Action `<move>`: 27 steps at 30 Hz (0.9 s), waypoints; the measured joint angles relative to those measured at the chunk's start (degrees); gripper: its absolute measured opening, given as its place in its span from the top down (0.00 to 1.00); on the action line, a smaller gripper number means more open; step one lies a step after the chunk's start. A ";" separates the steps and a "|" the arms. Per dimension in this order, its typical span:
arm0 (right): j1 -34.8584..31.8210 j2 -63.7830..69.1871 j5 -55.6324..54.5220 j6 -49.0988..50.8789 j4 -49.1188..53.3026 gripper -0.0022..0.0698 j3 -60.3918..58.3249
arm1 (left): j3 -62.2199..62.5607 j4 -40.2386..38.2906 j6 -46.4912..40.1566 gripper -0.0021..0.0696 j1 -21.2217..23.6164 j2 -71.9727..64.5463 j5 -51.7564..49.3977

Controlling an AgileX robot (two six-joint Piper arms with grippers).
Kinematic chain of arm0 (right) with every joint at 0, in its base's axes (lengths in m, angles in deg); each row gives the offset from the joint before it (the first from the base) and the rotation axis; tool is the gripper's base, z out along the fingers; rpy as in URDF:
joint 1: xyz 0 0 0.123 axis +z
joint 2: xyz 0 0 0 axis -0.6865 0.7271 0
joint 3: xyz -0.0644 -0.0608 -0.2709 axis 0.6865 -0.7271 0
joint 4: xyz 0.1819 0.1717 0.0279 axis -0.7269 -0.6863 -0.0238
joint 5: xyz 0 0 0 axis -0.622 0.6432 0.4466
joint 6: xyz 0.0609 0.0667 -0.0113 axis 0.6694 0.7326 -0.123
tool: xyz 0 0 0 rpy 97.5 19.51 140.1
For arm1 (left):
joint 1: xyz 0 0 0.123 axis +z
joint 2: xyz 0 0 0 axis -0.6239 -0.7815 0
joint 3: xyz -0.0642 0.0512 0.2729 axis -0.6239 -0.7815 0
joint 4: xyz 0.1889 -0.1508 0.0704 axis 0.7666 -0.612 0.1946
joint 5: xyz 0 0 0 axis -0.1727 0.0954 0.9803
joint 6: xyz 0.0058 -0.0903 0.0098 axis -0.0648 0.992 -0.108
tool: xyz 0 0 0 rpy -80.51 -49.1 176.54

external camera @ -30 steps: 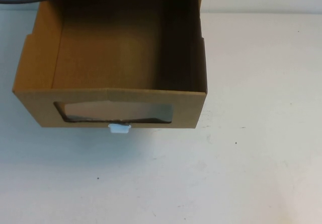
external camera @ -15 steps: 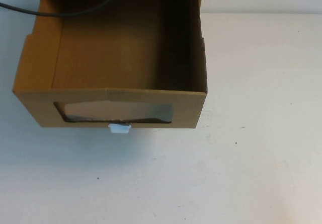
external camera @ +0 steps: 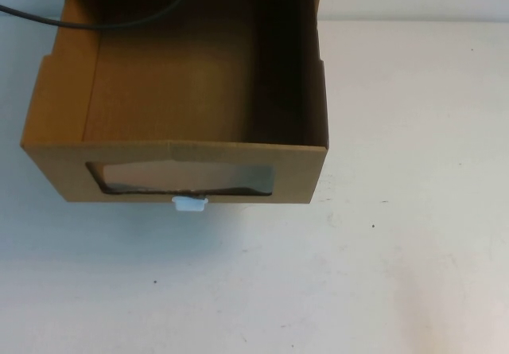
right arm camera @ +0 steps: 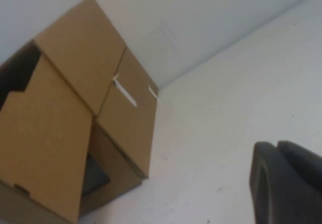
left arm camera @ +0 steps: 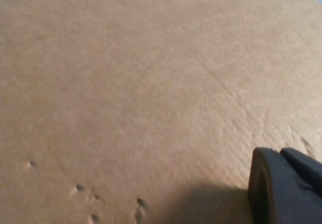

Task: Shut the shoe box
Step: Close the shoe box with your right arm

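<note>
White table, shoe box pulled open at its far-left. Left gripper close against cardboard, right gripper hanging off to the side; finger state of both: can't tell. Risk: off-centre push skews the drawer and jams it.

A black cable is now seen draped across the far end of the open drawer of the shoe box, where a second ago only a short stretch crossed the far left corner. Since half a second ago it has barely shifted, as far as can be judged.
</note>
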 joint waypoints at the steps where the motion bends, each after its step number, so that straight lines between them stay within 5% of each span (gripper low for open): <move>1: 0.00 0.00 -0.68 0.00 -1.32 0.99 0.00 | 0.00 0.00 0.00 0.98 0.00 0.00 0.00; 5: 0.00 0.00 -0.89 0.00 -8.78 0.99 0.19 | 0.00 -0.29 0.00 0.98 0.00 -0.08 0.05; 11: 0.00 2.97 14.09 0.00 -6.42 0.99 10.63 | 0.00 -0.49 0.00 0.98 0.00 -0.12 -0.07; 20: 0.00 33.61 44.67 -4.90 6.94 0.99 38.40 | 0.04 -0.86 0.00 0.98 0.00 -0.37 -0.07; 27: 8.51 52.78 49.20 -8.54 10.06 0.99 53.52 | 0.04 -1.00 0.24 0.98 0.00 -0.37 -0.07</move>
